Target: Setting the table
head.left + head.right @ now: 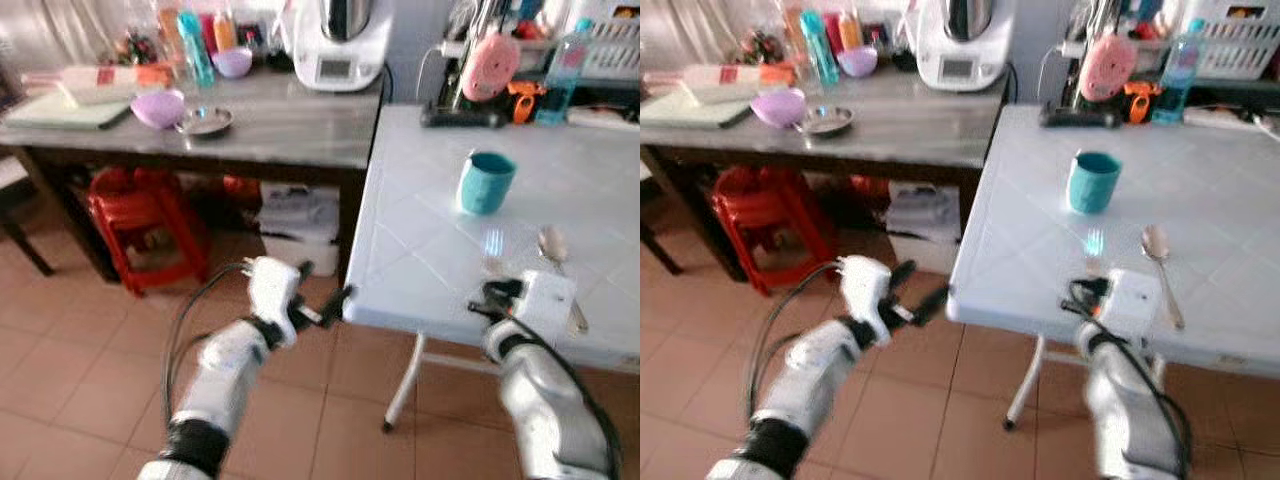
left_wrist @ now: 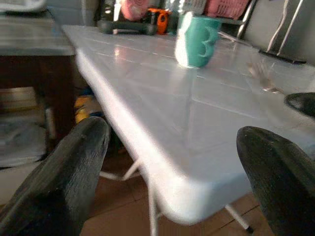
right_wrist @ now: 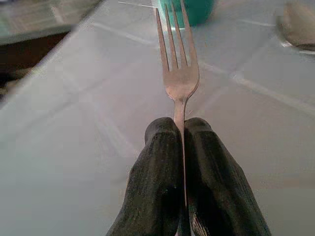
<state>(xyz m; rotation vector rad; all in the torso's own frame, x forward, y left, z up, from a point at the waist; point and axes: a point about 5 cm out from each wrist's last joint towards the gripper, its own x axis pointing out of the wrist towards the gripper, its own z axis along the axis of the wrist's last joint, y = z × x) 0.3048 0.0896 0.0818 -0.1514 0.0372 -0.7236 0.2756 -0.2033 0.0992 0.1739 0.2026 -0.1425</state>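
The left end effector (image 1: 325,305) hangs with fingers spread wide just off the corner of the white tiled desk (image 1: 420,250), empty. On the desk stands a teal ceramic mug (image 1: 486,182). The right end effector (image 3: 183,147) pinches a thin steel fork (image 3: 178,69) by its handle; light, stiff and slippery, it probably twists unless gripped mid-handle. A steel spoon (image 1: 553,244) lies just beside.
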